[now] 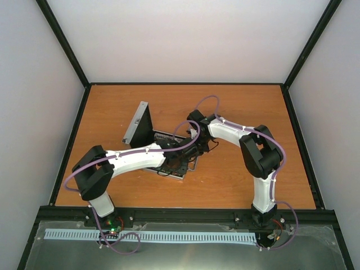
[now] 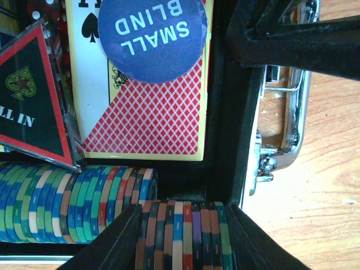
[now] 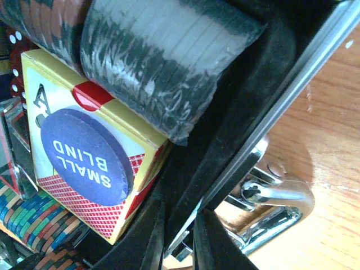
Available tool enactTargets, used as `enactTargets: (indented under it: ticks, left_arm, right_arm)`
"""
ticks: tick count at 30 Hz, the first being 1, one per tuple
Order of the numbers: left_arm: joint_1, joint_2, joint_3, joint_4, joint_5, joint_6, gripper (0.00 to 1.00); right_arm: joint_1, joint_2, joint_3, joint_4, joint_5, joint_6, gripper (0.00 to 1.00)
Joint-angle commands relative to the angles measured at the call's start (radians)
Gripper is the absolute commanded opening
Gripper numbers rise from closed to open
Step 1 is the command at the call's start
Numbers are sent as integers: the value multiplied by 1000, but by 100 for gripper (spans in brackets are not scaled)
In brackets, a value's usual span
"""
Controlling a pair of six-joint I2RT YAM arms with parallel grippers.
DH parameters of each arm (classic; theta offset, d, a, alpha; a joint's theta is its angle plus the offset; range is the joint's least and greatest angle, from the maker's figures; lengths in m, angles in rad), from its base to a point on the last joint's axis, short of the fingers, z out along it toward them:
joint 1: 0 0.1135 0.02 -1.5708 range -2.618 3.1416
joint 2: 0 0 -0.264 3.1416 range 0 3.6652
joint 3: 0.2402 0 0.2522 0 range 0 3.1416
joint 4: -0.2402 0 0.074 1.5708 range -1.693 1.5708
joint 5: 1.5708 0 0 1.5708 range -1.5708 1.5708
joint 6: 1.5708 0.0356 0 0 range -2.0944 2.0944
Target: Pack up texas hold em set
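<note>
Left claw [image 2: 184, 211]: gripped ridged, striped chip stack [image 2: 183, 239].
Right claw [image 3: 180, 225]: pinched black-lined aluminium case [image 3: 298, 90] wall.
Nearby: round blue button [image 2: 152, 39] on red deck [image 2: 152, 124].

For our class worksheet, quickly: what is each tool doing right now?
The left tool is closed on a stack of chips.
The right tool is closed on the wall of the case.

The table [image 1: 236, 180] is an orange-brown wooden board edged by a black frame [image 1: 185, 84]. Only an open silver case [image 1: 136, 122] lies directly on it. The lid stands raised at the case's far-left end. A metal handle [image 3: 275, 194] juts from the case's side over bare wood.
</note>
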Motion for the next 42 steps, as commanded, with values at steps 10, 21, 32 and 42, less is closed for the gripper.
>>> enactTargets:
  ticks: [10, 21, 32, 42]
  left_arm:
    - [-66, 129, -60, -105, 71, 187, 46]
    - [-65, 133, -26, -112, 72, 177, 52]
    - [-66, 123, -9, -125, 73, 175, 63]
    - [-66, 114, 16, -132, 67, 169, 74]
  right_arm:
    - [11, 39, 4, -19, 173, -33, 3]
    - [10, 40, 0, -16, 169, -34, 3]
    - [10, 44, 0, -16, 167, -36, 3]
    - [10, 46, 3, -16, 163, -38, 3]
